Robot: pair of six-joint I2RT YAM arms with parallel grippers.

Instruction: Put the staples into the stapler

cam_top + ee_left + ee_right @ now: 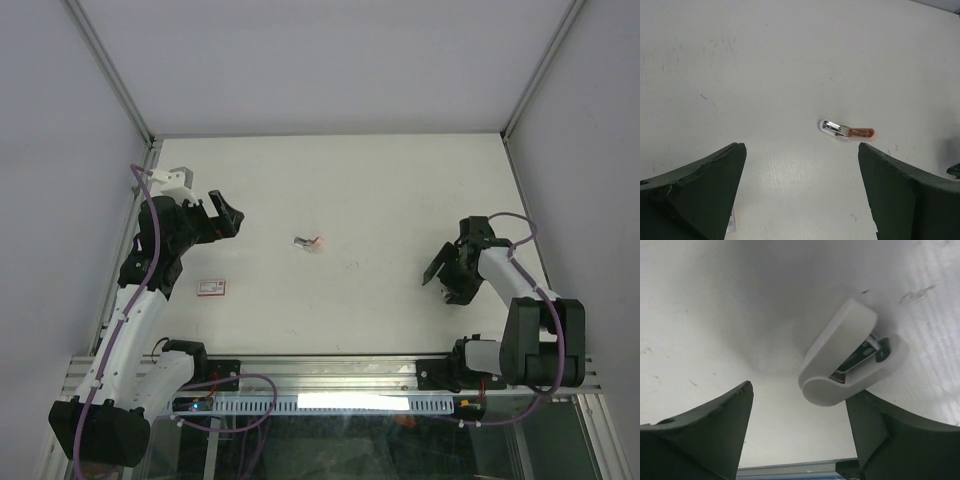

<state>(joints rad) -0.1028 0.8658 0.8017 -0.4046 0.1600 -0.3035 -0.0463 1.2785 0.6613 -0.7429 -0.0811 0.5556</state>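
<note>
1. Left gripper [801, 145]: fingers spread wide, nothing between them
2. Right gripper [805, 387]: fingers spread, the stapler [837, 347] between, close against one finger
3. It probably handles as light, stiff, slippery plastic, best pinched at the hinged end, clear of the metal channel

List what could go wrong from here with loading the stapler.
1. The stapler lies on its side, off-centre toward one finger of the open right gripper; closing now may shove or spin it rather than grip it.
2. The small pink-and-silver piece at mid-table lies flat; the open left gripper could skid over it.
</note>
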